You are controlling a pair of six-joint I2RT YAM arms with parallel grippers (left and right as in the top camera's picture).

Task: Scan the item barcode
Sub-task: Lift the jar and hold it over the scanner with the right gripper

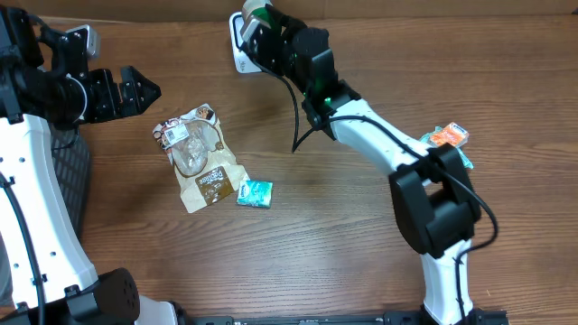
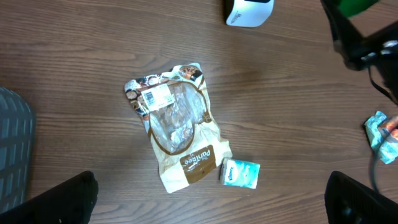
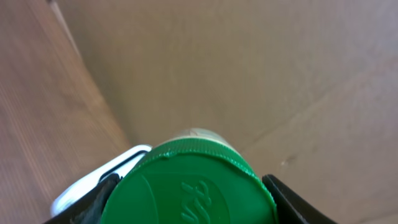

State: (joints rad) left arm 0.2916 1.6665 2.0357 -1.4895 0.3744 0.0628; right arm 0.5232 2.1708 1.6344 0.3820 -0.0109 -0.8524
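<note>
My right gripper point(image 1: 259, 29) is shut on a container with a green screw lid point(image 3: 186, 186), one black finger point(image 3: 292, 200) against each side of the lid. It holds the container at the far edge of the table, right over the white barcode scanner point(image 1: 240, 56), whose white rim point(image 3: 93, 183) shows beside the lid. The scanner point(image 2: 249, 11) also shows at the top of the left wrist view, with the green item point(image 2: 356, 6) to its right. My left gripper point(image 1: 135, 90) hovers open and empty at the left; its fingers point(image 2: 62, 199) stand wide apart.
A brown and clear snack bag point(image 1: 199, 158) lies left of centre with a small teal tissue pack point(image 1: 255, 193) beside it. Orange and teal packets point(image 1: 449, 137) lie by the right arm. A dark mesh basket point(image 1: 72, 171) sits at the left edge.
</note>
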